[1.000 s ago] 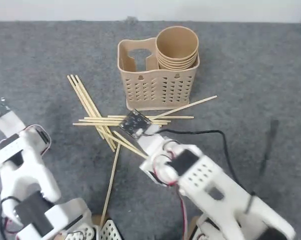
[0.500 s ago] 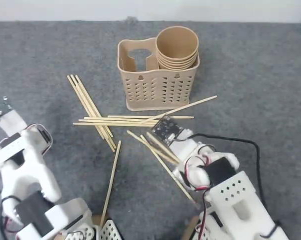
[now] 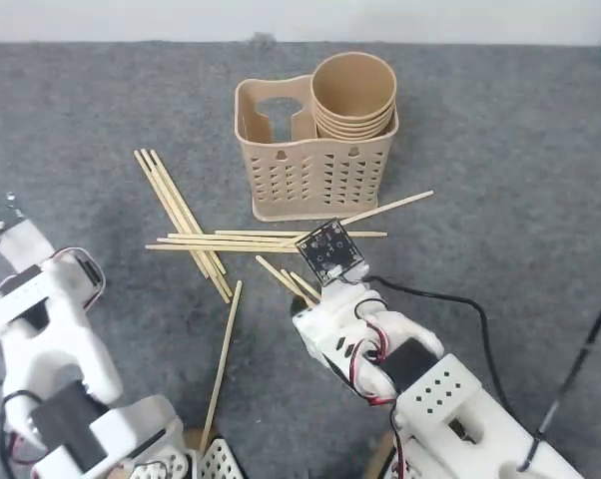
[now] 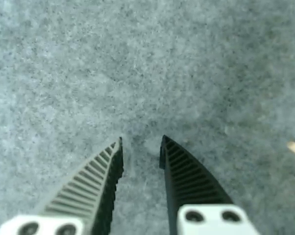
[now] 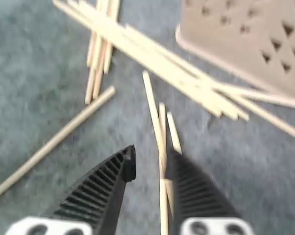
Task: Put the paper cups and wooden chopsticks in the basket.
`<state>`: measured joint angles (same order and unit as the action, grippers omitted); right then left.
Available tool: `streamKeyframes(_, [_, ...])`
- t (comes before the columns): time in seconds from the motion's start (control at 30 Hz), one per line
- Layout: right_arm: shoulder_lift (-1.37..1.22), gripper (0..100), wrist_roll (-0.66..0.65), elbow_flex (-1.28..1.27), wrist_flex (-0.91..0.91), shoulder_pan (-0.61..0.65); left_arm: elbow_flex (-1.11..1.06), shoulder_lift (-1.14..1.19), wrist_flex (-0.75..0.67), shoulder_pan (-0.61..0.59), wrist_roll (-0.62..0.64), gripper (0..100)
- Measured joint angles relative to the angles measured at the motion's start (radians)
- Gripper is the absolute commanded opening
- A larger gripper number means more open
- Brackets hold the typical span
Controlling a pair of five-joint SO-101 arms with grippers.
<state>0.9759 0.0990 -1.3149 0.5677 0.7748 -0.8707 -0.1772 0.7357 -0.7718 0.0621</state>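
Observation:
The tan basket (image 3: 320, 170) stands at the back of the grey carpet, with a stack of paper cups (image 3: 353, 92) in its right compartment. Wooden chopsticks (image 3: 231, 239) lie scattered in front of it, and one single stick (image 3: 224, 344) lies nearer the arms. My right gripper (image 5: 151, 157) is open just above the carpet, and a few chopsticks (image 5: 159, 132) lie between its jaws, close to one finger. The basket (image 5: 245, 39) is beyond them. My left gripper (image 4: 141, 142) hangs open over bare carpet at the near left, with nothing in it.
The left arm (image 3: 41, 329) sits at the near left and the right arm (image 3: 400, 369) at the near middle, with a black cable (image 3: 460, 299) trailing to its right. One chopstick (image 3: 385, 208) leans out at the basket's right front.
The right arm swung right, then came back toward the middle, and the few chopsticks by its gripper shifted with it. The left arm has kept still.

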Motion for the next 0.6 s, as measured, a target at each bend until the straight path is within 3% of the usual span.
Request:
streamKeyframes(0.1, [0.0, 12.9, 0.0, -0.023, -0.091, 0.009, 0.0, 0.0, 0.006, 0.0, 0.0, 12])
streamKeyframes(0.3, [-0.066, 11.6, 0.002, 0.094, -0.071, 0.06, 0.0, 0.0, 0.006, 0.0, 0.0, 12])
streamKeyframes(0.6, [-0.674, 12.1, 0.002, 0.405, -0.086, 0.118, 0.0, 0.0, 0.006, 0.0, 0.0, 12])
